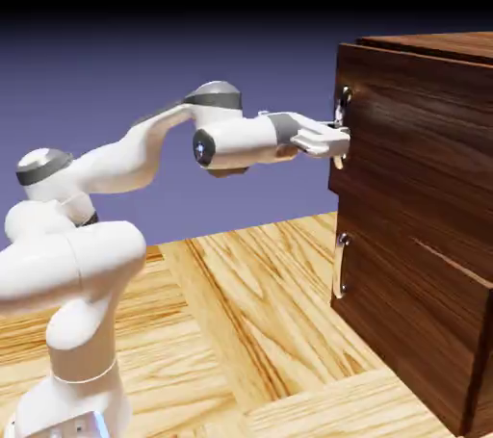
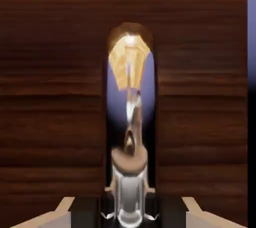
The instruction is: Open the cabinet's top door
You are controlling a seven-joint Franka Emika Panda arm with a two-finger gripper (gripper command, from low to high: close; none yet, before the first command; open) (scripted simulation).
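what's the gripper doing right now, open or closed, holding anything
gripper: closed, holding the silver handle of the top door

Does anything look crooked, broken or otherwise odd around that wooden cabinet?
Nothing looks broken or spilled. The one uneven thing is that the upper door doesn't sit in line with the lower door; its bottom edge juts out a little. The gripper is at the upper handle.

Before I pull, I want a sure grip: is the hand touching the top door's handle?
Touching. The hand view shows the hand closed on the handle, whose shiny bar fills the space between the two fingertips.
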